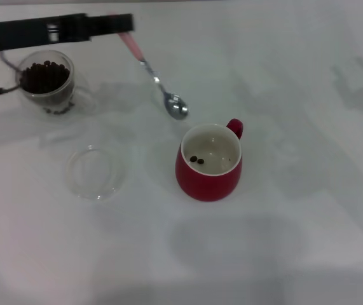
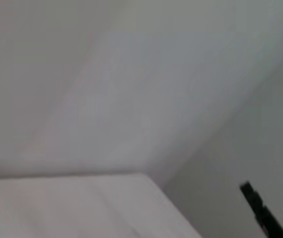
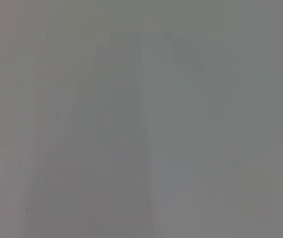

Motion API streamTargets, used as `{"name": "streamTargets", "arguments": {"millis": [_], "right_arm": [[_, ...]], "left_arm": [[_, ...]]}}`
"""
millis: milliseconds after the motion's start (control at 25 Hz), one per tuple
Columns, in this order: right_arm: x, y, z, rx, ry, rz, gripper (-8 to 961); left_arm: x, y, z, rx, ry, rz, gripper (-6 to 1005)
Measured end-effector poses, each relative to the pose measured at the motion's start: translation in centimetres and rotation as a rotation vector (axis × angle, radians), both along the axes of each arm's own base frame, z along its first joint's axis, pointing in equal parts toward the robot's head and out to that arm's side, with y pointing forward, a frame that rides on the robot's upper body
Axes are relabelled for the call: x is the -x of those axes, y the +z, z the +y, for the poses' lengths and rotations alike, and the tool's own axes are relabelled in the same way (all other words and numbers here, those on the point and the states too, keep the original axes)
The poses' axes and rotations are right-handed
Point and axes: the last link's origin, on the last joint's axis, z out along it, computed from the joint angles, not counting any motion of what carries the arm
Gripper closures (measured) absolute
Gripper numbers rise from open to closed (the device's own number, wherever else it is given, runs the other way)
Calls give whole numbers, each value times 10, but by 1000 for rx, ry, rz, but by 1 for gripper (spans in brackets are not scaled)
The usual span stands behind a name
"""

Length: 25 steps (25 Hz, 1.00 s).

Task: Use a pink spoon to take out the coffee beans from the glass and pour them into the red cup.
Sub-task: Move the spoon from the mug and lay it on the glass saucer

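The pink spoon slants down to the right from my left gripper, which is shut on its pink handle end. Its silver bowl looks empty and sits just behind the red cup. The red cup stands near the middle of the table with two coffee beans on its cream inside. The glass stands at the far left under the black left arm, heaped with dark coffee beans. The right gripper is out of view.
A flat clear glass dish lies in front of the glass, left of the red cup. The white table stretches to the right and front. The left wrist view shows a pale table edge.
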Motion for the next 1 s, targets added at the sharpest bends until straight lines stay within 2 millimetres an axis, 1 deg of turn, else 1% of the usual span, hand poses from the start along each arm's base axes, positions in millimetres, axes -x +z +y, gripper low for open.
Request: {"name": "streamTargets", "arguments": {"millis": [40,80,200,320,520,760,1000], "right_arm": [[0,0,-1,-1,-1,1,346],[-1,0,-1,-2,-1,1,346],[0,0,-1,0,0,8,346],[0,1,-2,-1,6,14,346],[0,3,-1,-14,2,19,346],[-2,7,-1,-20,-7,57,346],[-6,7,-4,-11,-25,73,346]], "left_arm": [[8,9,-4,-19,21,-25,863],[12,13,-6,-27,33,-37,863],[35,22,-16,-58,101,-58,863],[57,23,-29,-67,160,-46,863],[87,22,-49,-57,239,-14,863],[112,26,-66,-53,299,18,863],[126,34,-74,-76,337,29,864]]}}
